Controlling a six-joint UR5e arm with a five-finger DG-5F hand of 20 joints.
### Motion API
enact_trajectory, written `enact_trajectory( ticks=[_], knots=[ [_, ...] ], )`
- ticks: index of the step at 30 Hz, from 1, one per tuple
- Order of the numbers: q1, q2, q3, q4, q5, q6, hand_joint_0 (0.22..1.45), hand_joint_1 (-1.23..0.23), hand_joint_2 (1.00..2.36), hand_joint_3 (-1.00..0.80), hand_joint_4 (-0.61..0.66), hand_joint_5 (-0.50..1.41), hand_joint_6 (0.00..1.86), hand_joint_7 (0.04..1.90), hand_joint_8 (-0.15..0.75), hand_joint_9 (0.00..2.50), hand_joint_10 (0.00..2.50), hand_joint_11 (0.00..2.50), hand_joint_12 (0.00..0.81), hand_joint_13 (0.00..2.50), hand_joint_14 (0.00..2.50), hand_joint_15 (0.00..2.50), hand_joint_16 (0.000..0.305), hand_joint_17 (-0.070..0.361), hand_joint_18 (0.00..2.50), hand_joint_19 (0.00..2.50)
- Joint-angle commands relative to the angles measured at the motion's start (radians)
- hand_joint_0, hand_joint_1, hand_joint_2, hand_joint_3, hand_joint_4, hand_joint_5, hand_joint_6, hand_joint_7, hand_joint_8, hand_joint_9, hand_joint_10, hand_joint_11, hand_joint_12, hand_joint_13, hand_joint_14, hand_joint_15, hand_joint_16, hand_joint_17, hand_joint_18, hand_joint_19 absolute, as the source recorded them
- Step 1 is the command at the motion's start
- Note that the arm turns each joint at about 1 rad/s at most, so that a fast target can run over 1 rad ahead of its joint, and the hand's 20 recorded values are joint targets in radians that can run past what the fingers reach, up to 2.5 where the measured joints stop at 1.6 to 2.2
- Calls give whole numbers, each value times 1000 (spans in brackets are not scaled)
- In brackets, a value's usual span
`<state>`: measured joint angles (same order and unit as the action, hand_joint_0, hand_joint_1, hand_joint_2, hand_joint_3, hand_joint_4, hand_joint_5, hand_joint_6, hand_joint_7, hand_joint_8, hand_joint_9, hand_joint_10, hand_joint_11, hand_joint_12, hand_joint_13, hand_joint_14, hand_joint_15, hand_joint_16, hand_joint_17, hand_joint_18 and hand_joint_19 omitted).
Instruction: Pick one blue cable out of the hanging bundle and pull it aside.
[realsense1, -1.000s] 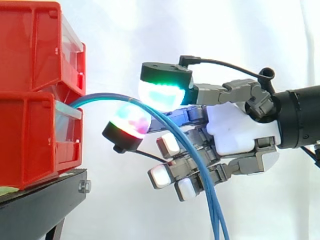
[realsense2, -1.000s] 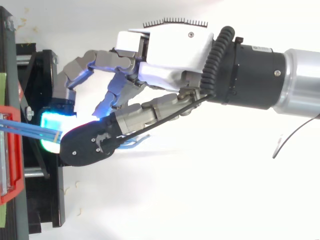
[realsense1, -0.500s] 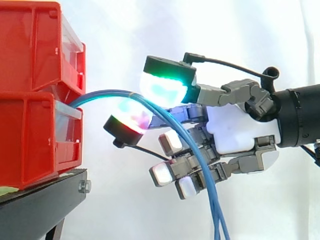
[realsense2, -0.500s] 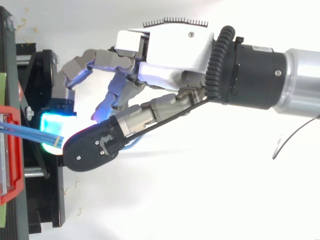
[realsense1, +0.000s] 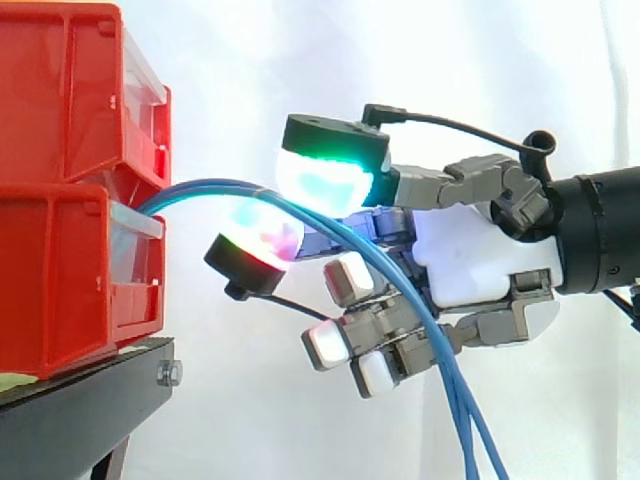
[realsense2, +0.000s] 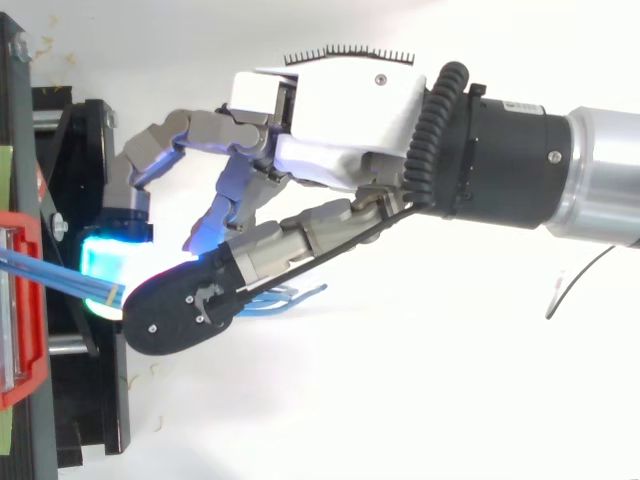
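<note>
"White curtain (realsense1: 250, 60) behind, yes? What stands at the left?"

"Stacked red bins (realsense1: 60, 120) on a black stand (realsense1: 80, 410). From the front of the lower bin (realsense1: 60, 290), blue cables (realsense1: 215, 184) arch out and hang down in front of the hand (realsense1: 470, 255)."

"And the hand itself?"

"Two glowing pads (realsense1: 325, 182), green above and magenta below, pinch the cables near the top of the arch. The other fingers curl beneath. How many strands sit in the pinch, I cannot tell."
</note>
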<state>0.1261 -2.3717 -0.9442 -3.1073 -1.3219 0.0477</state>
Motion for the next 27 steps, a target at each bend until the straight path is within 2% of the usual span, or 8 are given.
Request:
enact_trajectory(
  ticks=[1, 8, 14, 27],
  knots=[
    [1, 0, 1, 1, 0, 0, 685, -918, 1015, -278, -19, -63, 902, 813, 254, 1252, 24, 595, 340, 980, 24, 579, 46, 103, 850, 727],
    [1, 0, -1, -4, -2, 1, 776, -974, 1009, -386, -130, -68, 900, 948, 241, 1231, 26, 585, 327, 962, 24, 572, 44, 100, 829, 704],
    [1, 0, 1, -4, -2, 1, 785, -976, 1000, -500, -179, -67, 913, 897, 224, 1229, 23, 577, 322, 957, 26, 574, 43, 97, 829, 706],
    [0, 0, -1, -17, -5, 3, 770, -986, 1000, -500, -259, -60, 919, 874, 205, 1241, 23, 566, 310, 960, 24, 565, 41, 93, 836, 697]
  ],
)
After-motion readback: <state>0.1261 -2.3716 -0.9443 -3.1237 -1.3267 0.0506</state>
